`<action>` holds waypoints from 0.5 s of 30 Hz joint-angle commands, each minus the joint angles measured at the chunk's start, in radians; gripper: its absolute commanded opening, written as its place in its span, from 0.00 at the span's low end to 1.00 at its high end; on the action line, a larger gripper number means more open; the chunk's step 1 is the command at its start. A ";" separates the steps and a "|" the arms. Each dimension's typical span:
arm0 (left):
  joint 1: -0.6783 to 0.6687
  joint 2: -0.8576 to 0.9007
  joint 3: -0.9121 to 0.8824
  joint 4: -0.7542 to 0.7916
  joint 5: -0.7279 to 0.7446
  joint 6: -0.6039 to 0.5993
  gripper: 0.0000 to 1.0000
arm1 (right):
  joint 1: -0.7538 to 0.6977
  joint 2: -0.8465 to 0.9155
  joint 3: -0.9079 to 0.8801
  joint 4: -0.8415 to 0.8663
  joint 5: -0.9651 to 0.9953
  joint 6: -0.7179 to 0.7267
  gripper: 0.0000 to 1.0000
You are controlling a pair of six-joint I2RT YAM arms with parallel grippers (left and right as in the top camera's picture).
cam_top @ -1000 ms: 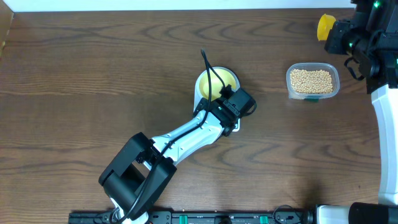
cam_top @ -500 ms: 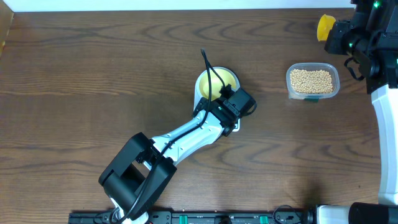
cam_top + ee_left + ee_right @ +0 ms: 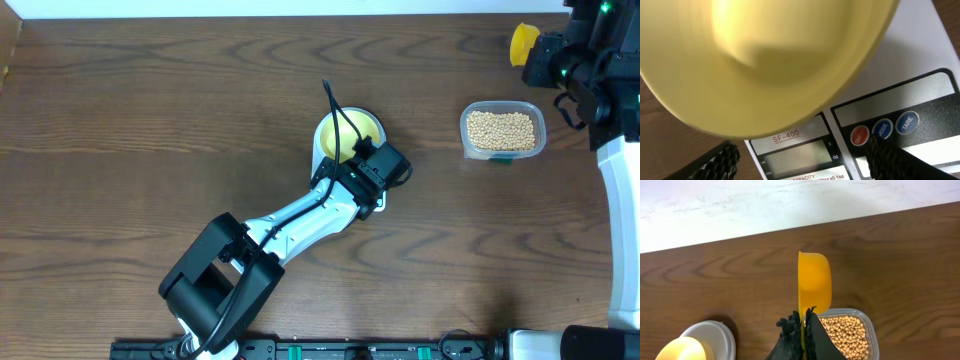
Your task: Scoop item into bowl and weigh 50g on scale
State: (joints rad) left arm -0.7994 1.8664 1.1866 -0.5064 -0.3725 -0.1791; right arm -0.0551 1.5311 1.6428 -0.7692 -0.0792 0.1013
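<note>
The pale yellow bowl [image 3: 348, 133] stands on the white scale [image 3: 920, 55], whose grey display [image 3: 797, 159] is blank. In the overhead view the bowl and my left arm hide most of the scale. My left gripper [image 3: 802, 167] is open, its fingers [image 3: 720, 160] on either side of the scale's left edge, just short of the bowl [image 3: 765, 65]. At the back right my right gripper [image 3: 802, 330] is shut on the handle of a bright yellow scoop [image 3: 814, 282], which it holds on edge above the table. The beans [image 3: 502, 127] fill a clear tub [image 3: 867, 330] below it.
The tub [image 3: 503, 131] sits right of the bowl, with bare brown wood between them. A white wall runs along the table's far edge [image 3: 790, 227]. The right arm's base [image 3: 625, 200] stands at the front edge, toward the right.
</note>
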 commanded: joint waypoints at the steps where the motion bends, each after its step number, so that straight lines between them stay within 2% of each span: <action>1: 0.002 0.010 -0.014 0.008 -0.022 0.010 0.84 | 0.005 0.001 0.003 -0.001 -0.006 -0.013 0.01; 15: 0.002 0.010 -0.024 0.016 -0.023 0.010 0.84 | 0.005 0.001 0.003 -0.010 -0.005 -0.014 0.01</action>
State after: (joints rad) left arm -0.7994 1.8664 1.1728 -0.4900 -0.3725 -0.1791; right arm -0.0547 1.5311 1.6428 -0.7765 -0.0792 0.1009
